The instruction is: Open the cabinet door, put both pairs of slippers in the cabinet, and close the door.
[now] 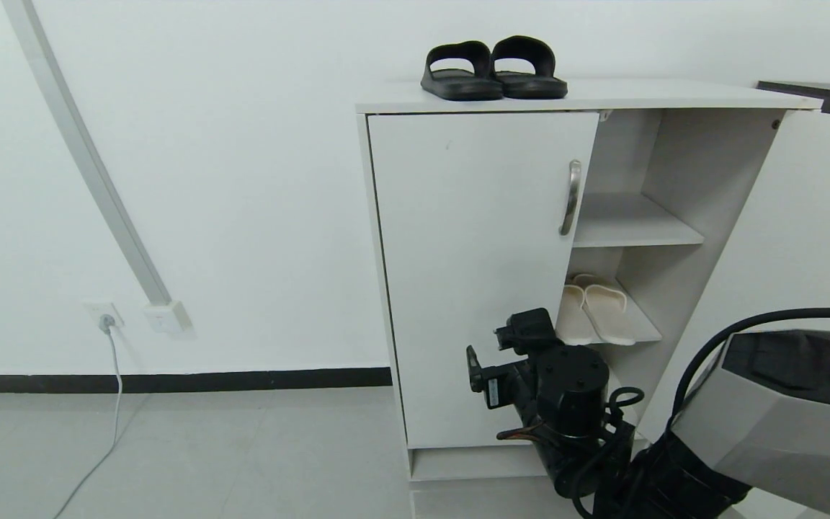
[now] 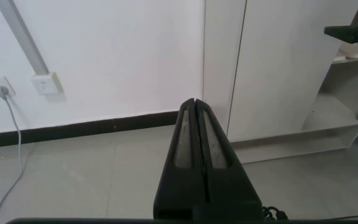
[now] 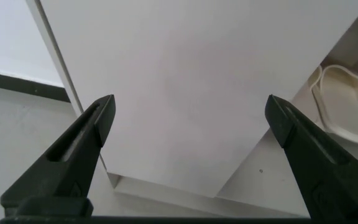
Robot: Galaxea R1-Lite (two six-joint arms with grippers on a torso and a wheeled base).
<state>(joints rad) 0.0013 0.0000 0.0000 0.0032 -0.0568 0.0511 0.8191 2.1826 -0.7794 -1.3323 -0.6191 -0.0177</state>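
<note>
White cabinet [image 1: 674,94] stands against the wall [image 1: 206,180], its left door [image 1: 472,288] shut and its right side open to us. Our right gripper [image 3: 190,106] hangs low before that shut door, jaws wide apart and empty. Our left gripper [image 2: 194,109] is pressed together, holding nothing, above the floor [image 2: 73,180]. Black slippers [image 1: 494,70] sit on the cabinet top; cream slippers [image 1: 599,313] lie inside, one level below the upper shelf [image 1: 631,220]

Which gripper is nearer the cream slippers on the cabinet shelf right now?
Right. The right gripper sits before the closed door, beside the cream slippers; the left gripper is well back over the floor.
</note>
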